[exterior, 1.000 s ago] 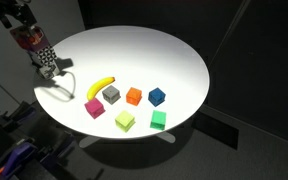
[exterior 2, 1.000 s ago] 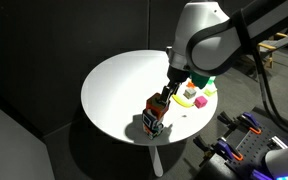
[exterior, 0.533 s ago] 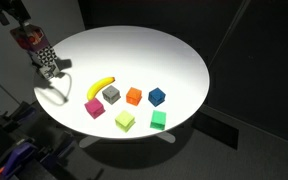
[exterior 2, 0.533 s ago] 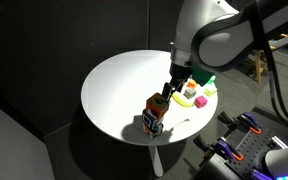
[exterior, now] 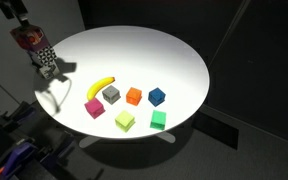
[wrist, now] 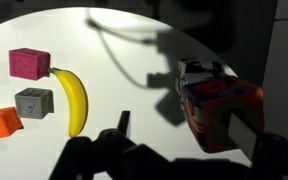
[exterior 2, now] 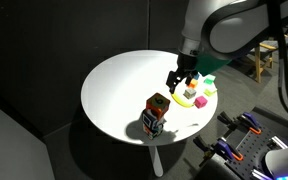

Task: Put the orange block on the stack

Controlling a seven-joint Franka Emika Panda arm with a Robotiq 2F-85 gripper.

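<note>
The orange block (exterior 2: 159, 101) sits on top of the stack (exterior 2: 152, 124), whose checker-patterned sides show beneath it, near the table's edge. Both also show in an exterior view, the block (exterior: 29, 38) above the stack (exterior: 47, 58). My gripper (exterior 2: 181, 79) is open and empty. It hangs above and to the side of the block, apart from it. In the wrist view the orange block (wrist: 222, 108) fills the right side, with the stack's patterned edge (wrist: 192, 72) behind it. My dark fingers (wrist: 184, 122) frame the bottom of that view.
A banana (exterior: 101, 86), a pink cube (exterior: 94, 108), a grey cube (exterior: 111, 94), a small orange cube (exterior: 134, 96), a blue cube (exterior: 157, 96), a yellow-green cube (exterior: 125, 121) and a green cube (exterior: 158, 120) lie on the round white table (exterior: 154, 50). The stack stands close to the table rim.
My gripper has let go of the orange block and risen up and away from it. The block stays on the stack.
</note>
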